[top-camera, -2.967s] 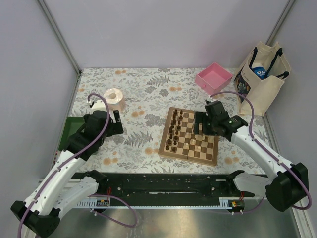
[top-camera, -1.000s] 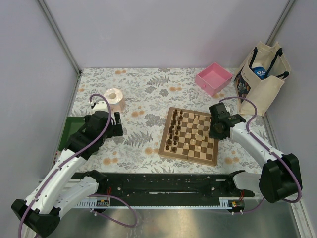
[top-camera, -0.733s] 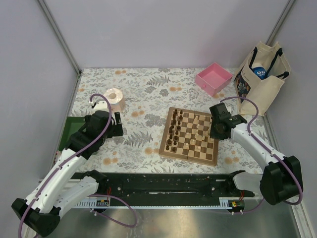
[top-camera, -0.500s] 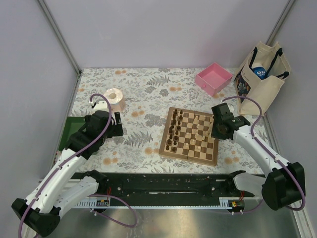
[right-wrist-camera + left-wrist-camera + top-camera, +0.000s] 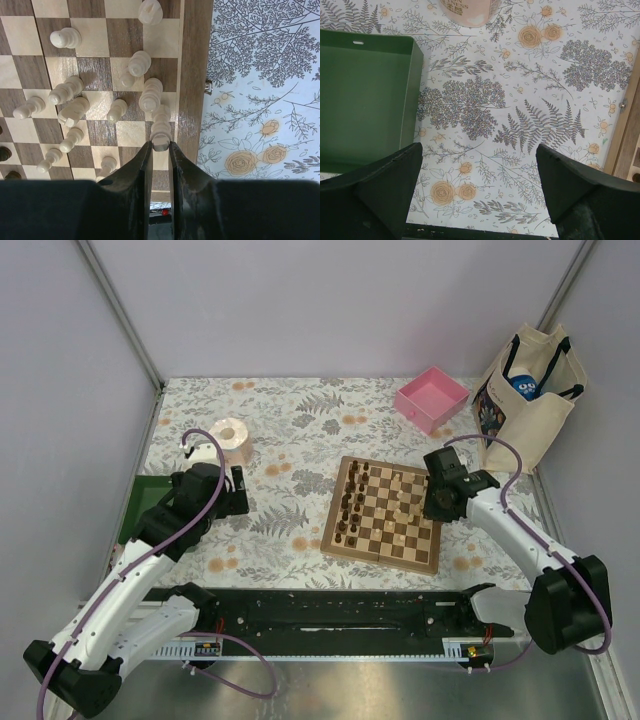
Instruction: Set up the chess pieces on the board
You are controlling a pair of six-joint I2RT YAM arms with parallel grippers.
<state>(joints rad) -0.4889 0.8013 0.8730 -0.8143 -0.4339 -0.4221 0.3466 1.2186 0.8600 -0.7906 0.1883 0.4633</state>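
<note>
Right hand (image 5: 160,148) pinched tight on a pale piece (image 5: 161,128) standing in the board's (image 5: 191,75) edge column, beside the border. Other pale chessmen (image 5: 70,91) cluster to its left. Floral surface (image 5: 260,90) on the right.

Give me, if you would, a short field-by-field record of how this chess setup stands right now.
Board: square chequered wooden chessboard on the floral tablecloth
Right gripper: shut on a pale tan wooden chessman beside the board's border
Left gripper: open, empty, above the cloth near a green tray
Pale side: other pale tan chessmen close to the held one
Dark side: dark brown chessmen along the side nearer the left arm
Off board: pink square tray, cream tote bag
</note>
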